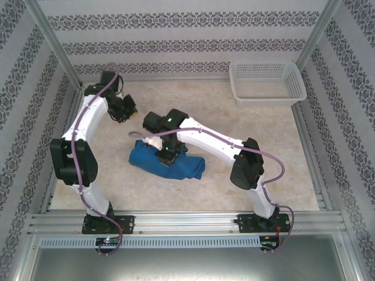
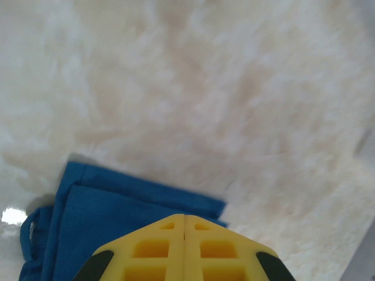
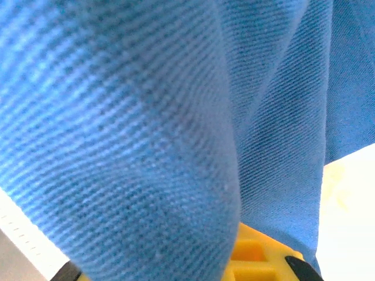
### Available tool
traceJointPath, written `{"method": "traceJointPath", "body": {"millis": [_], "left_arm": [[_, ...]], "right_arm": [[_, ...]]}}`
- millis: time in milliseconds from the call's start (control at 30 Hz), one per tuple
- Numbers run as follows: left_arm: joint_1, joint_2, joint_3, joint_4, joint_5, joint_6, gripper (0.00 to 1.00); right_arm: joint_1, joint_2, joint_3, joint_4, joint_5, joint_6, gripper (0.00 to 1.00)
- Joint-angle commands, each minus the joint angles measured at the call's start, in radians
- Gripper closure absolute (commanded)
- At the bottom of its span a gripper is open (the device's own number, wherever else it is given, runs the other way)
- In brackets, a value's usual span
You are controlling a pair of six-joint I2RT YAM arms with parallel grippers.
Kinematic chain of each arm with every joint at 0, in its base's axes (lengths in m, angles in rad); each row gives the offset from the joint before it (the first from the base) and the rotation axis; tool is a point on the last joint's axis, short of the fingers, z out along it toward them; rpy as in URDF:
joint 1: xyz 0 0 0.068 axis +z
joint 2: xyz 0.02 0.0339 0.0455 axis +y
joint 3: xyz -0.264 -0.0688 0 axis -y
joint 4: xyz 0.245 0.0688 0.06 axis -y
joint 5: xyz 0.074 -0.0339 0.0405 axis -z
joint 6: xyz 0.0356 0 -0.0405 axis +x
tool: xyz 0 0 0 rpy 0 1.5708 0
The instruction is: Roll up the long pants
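Note:
The long pants (image 1: pixel 176 165) lie as a thick royal-blue bundle in the middle of the table. My right gripper (image 1: pixel 169 154) is raised above the table, shut on a fold of the cloth. In the right wrist view the blue fabric (image 3: pixel 146 117) drapes over the jaws, and one yellow finger (image 3: pixel 258 260) shows beneath it. My left gripper (image 1: pixel 131 110) hangs shut and holds nothing, behind and to the left of the bundle. In the left wrist view its yellow fingers (image 2: pixel 176 246) are pressed together, with a flat corner of the pants (image 2: pixel 99 216) below them.
A white mesh basket (image 1: pixel 266 93) stands at the back right corner. Patterned walls and metal posts (image 1: pixel 53 41) enclose the beige table (image 1: pixel 263 164). A metal rail (image 1: pixel 187 221) runs along the near edge at the arm bases.

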State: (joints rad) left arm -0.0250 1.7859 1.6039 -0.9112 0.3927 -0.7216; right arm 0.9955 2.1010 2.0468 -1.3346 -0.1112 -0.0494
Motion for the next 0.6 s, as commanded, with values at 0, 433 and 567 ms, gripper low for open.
{"method": "traceJointPath", "body": {"millis": [0,433,567], "left_arm": [[-0.002,-0.022,-0.065,0.034,0.055,0.013,1.0],[-0.021,-0.006,-0.083,0.011,0.141,0.068,1.0],[-0.039,0.007,-0.087,0.016,0.18,0.068,1.0]], "right_arm": [[0.059,-0.035,-0.025,-0.039,0.199,-0.065,1.0],[0.136,-0.001,0.041,-0.046,0.072,-0.253,1.0],[0.143,0.025,0.098,-0.045,-0.044,-0.313,1.0]]}}
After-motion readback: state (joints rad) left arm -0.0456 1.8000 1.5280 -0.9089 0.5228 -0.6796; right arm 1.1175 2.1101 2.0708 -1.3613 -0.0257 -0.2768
